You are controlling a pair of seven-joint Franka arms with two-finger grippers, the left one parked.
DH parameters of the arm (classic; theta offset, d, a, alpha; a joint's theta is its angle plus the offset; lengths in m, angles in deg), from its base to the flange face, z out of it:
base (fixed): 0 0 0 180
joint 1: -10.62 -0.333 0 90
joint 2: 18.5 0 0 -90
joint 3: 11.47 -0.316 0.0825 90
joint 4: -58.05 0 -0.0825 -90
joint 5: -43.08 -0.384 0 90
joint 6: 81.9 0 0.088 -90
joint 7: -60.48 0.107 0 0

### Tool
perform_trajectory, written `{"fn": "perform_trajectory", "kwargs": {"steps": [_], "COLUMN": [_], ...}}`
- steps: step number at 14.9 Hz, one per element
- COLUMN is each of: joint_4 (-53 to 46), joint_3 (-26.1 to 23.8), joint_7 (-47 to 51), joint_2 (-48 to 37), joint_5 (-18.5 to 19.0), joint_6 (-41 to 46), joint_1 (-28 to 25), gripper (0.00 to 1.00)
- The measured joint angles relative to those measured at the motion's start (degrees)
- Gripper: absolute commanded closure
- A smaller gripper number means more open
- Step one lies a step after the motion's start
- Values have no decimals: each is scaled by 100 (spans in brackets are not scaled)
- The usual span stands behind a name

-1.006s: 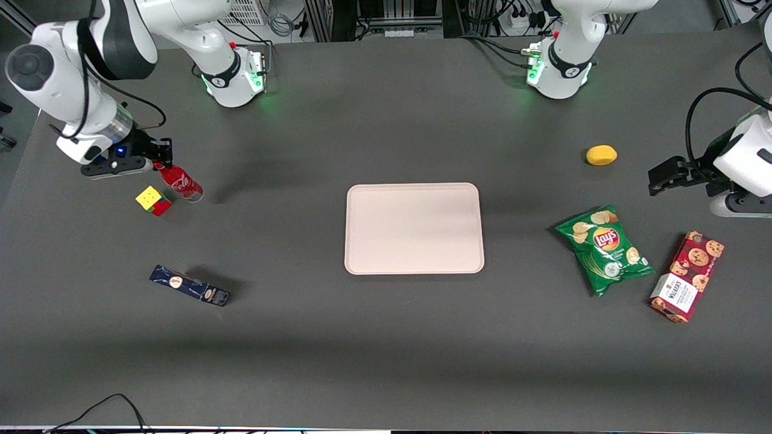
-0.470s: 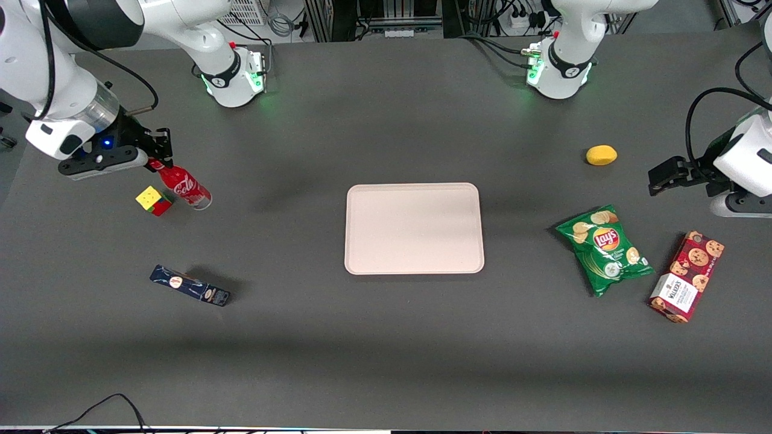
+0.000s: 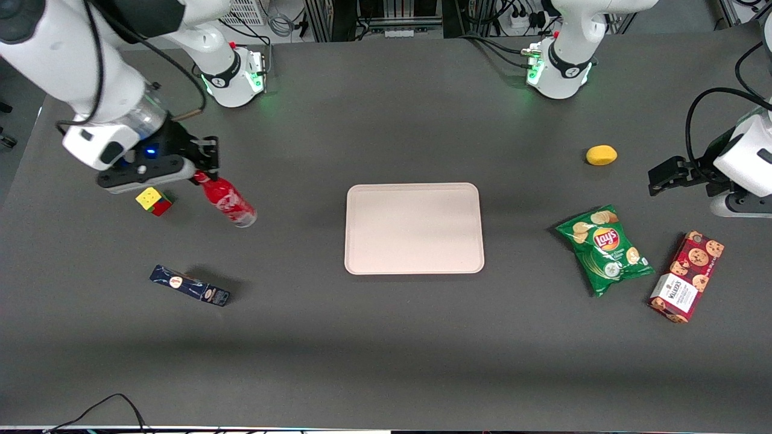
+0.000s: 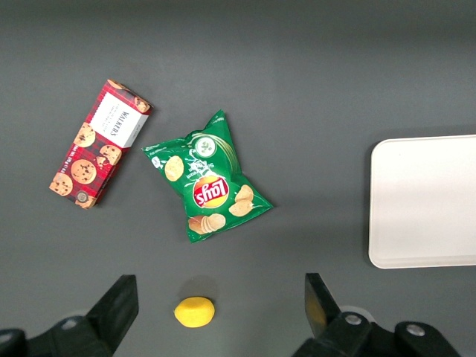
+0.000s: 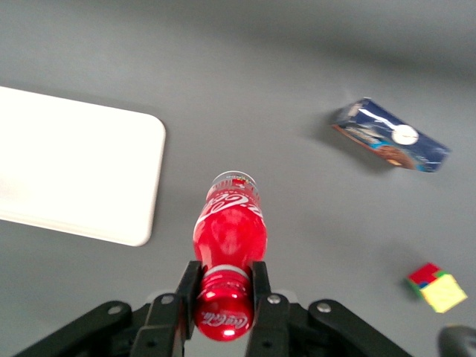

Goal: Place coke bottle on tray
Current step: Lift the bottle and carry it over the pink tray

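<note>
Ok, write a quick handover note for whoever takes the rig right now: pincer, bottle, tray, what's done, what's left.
Pincer: shut on the coke bottle's neck, just below the cap, toward the working arm's end of the table.
Coke bottle: held tilted, clear of the table, beside the puzzle cube, not yet over the tray.
Tray: mid-table, nothing on it.
Done: bottle grasped and lifted.
Left: carry it over the tray, lower it, release.
Nearby: the dark blue box lies nearer the front camera than the bottle.
</note>
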Motion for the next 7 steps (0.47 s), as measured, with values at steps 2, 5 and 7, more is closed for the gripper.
{"fn": "perform_trajectory", "kwargs": {"steps": [2, 5, 7], "joint_4": [-426, -965, -1188], "joint_3": [-394, -986, -1186], "joint_7": [676, 1689, 2190], "joint_2": [413, 1114, 1571], "joint_5": [-38, -45, -41], "joint_6": [10, 12, 0], "joint_1": [-18, -93, -263], "gripper": [100, 100, 100]}}
